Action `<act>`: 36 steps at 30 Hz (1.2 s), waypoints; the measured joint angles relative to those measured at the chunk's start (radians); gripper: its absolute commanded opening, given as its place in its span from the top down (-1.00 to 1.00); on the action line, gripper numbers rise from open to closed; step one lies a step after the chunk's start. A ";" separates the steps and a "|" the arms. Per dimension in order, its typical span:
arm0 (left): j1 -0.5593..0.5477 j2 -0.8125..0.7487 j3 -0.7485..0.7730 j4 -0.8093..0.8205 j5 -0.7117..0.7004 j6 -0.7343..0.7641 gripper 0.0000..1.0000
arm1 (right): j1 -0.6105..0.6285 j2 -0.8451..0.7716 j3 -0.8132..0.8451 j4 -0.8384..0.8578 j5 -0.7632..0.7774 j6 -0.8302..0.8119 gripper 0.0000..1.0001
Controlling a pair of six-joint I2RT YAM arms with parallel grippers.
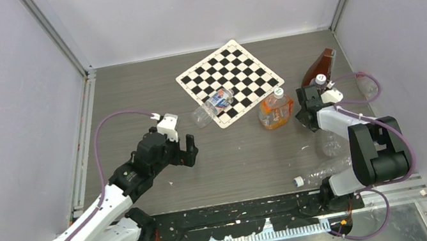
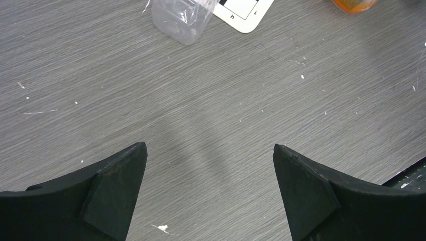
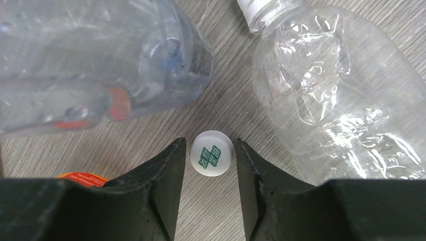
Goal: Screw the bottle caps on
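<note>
A white bottle cap [image 3: 213, 153] with green print lies flat on the table between the fingertips of my right gripper [image 3: 211, 141]. The jaws flank it closely, with a thin gap still showing on each side, so the gripper is open around it. From above, the right gripper [image 1: 307, 118] points down just right of the upright orange bottle [image 1: 275, 111], and the cap beneath it is hidden. A clear bottle [image 3: 100, 65] stands to its left and a crumpled clear bottle [image 3: 331, 90] lies to its right. My left gripper [image 2: 209, 146] hangs wide open over bare table, holding nothing.
A checkerboard mat [image 1: 230, 79] lies at the back, with a clear blue-labelled bottle [image 1: 211, 104] lying at its near corner. A brown bottle [image 1: 319, 67] leans at the right. Another clear bottle [image 1: 322, 172] with a white cap lies near the right arm's base.
</note>
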 measured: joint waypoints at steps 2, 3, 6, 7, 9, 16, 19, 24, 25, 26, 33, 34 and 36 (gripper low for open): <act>0.000 0.000 0.000 0.000 0.000 0.000 -0.99 | 0.000 0.007 0.006 -0.006 0.003 0.001 0.26; 0.000 0.000 0.000 0.000 0.000 0.000 -0.99 | 0.000 0.009 0.008 -0.009 0.003 0.003 0.35; 0.000 0.000 0.000 0.000 0.000 0.003 -0.99 | 0.000 0.010 0.012 -0.020 -0.001 0.013 0.50; 0.000 0.000 0.000 0.000 0.000 0.006 -0.98 | 0.000 0.010 0.013 -0.024 -0.003 0.015 0.52; 0.000 0.004 0.000 0.002 0.000 0.014 -0.97 | 0.000 0.001 0.013 -0.044 -0.012 0.021 0.59; 0.016 0.159 0.063 0.005 0.008 0.076 -0.98 | 0.027 -0.150 -0.027 -0.204 -0.080 0.038 0.75; 0.035 0.278 0.148 0.008 0.026 0.113 -0.99 | 0.073 -0.250 -0.046 -0.273 -0.104 0.042 0.77; 0.059 0.500 0.322 0.040 0.058 0.214 -0.99 | 0.203 -0.402 -0.048 -0.362 -0.108 0.057 0.78; 0.062 0.549 0.361 0.045 0.071 0.238 -0.99 | 0.231 -0.428 -0.048 -0.380 -0.107 0.060 0.78; 0.065 0.597 0.402 0.048 0.088 0.261 -0.99 | 0.254 -0.451 -0.048 -0.397 -0.105 0.062 0.78; 0.076 0.907 0.690 0.027 0.185 0.393 -0.99 | 0.357 -0.602 -0.048 -0.517 -0.093 0.055 0.78; 0.077 0.950 0.731 0.019 0.195 0.407 -0.99 | 0.360 -0.615 -0.048 -0.527 -0.092 0.051 0.78; 0.077 1.035 0.806 0.008 0.208 0.440 -0.97 | 0.364 -0.638 -0.048 -0.550 -0.090 0.037 0.78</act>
